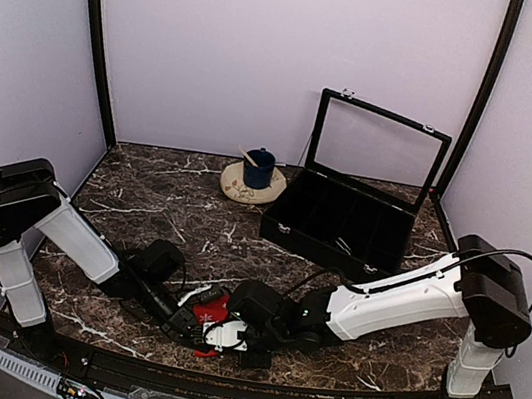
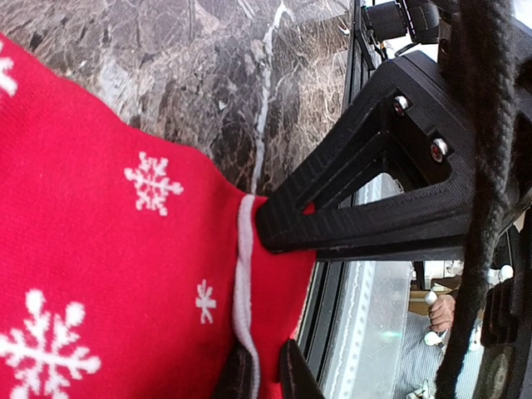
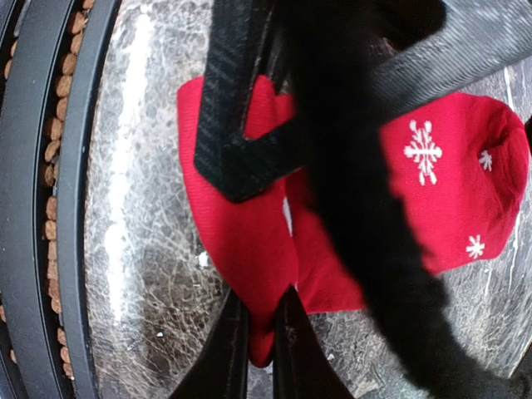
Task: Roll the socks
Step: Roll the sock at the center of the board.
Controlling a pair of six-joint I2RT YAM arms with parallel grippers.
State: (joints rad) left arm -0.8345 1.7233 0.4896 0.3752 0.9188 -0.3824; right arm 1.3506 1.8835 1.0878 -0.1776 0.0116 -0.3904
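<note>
Both arms [image 1: 371, 302] reach in low over the marble table [image 1: 194, 208], meeting by its near edge. The red sock [image 1: 214, 305] lies there between them; the black sock cannot be picked out. The left gripper [image 2: 262, 359] and right gripper [image 3: 262, 306] are each closed, pinching its fabric. If they pull apart, one pinch may slip, or the sock may drag over the edge.

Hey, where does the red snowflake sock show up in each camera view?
Top external: the red snowflake sock sits low in the centre of the picture.
Left wrist: it fills the left side and bottom.
Right wrist: it runs from the centre to the right edge.
Shared landmark: the dark marble table lies under it in all three.
</note>
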